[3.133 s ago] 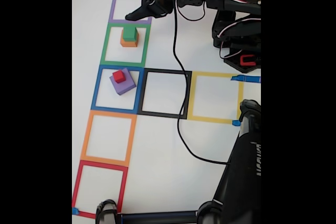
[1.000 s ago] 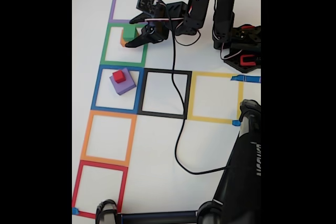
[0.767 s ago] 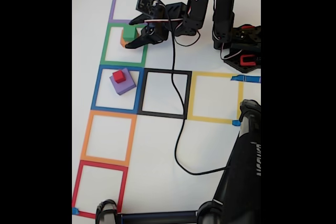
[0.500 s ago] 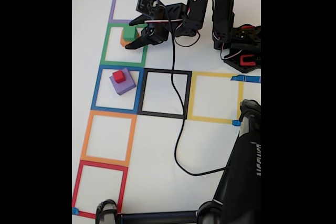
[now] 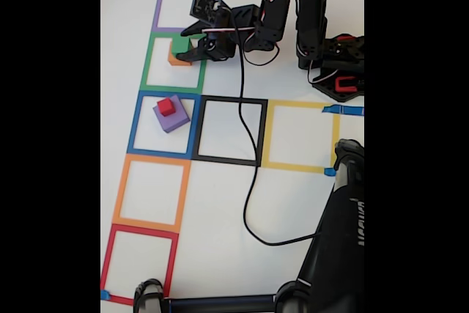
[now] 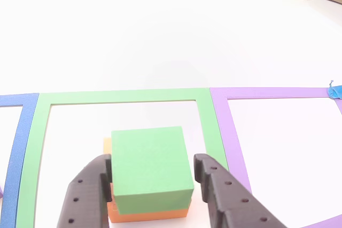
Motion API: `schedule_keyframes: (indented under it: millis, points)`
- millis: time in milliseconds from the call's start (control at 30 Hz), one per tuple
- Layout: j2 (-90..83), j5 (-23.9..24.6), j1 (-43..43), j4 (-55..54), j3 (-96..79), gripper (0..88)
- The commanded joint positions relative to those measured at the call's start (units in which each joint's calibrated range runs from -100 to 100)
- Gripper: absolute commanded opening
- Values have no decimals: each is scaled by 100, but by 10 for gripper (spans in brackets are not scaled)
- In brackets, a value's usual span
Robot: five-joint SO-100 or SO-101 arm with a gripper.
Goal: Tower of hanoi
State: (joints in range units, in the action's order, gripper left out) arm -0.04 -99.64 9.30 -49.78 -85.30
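Fingers either side of the green block (image 6: 151, 166) now: in the other view I see the gripper (image 6: 152, 185) straddling it, jaws spread just wider than the block, a sliver of gap on each flank, nothing clamped yet. The green block sits on the orange block (image 6: 147, 214), and that pair stands in the green tape square (image 6: 123, 95), toward the far edge of the desk (image 5: 220, 203) in the fixed view. One square nearer along the left edge, inside the blue tape square (image 5: 134, 124), the red block (image 5: 166, 106) sits on the purple block (image 5: 173, 116).

Handling, as I judge it: these look like small, rigid, lightweight cubes with flat matte faces, so they should not crush, and little squeeze is needed. I want the pads (image 6: 85, 196) on the two opposite side faces of the green block, above the seam, so the orange one is left behind. My worry is friction: smooth sides could slip, and a tilted grip could drag the stack sideways.
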Motion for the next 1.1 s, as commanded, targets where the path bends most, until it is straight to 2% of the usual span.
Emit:
schedule_keyframes:
  millis: [0, 467, 633, 733, 867, 1067]
  points:
    - [-16, -36, -20, -91, 130, 128]
    - [-81, -36, -39, -91, 112, 97]
    - [-743, -36, -87, 435, 94, 99]
    - [-1397, -36, -154, 1075, 103, 98]
    - [-2479, -36, -240, 2460, 367, 96]
    - [-3997, -36, -154, 5358, 1521, 95]
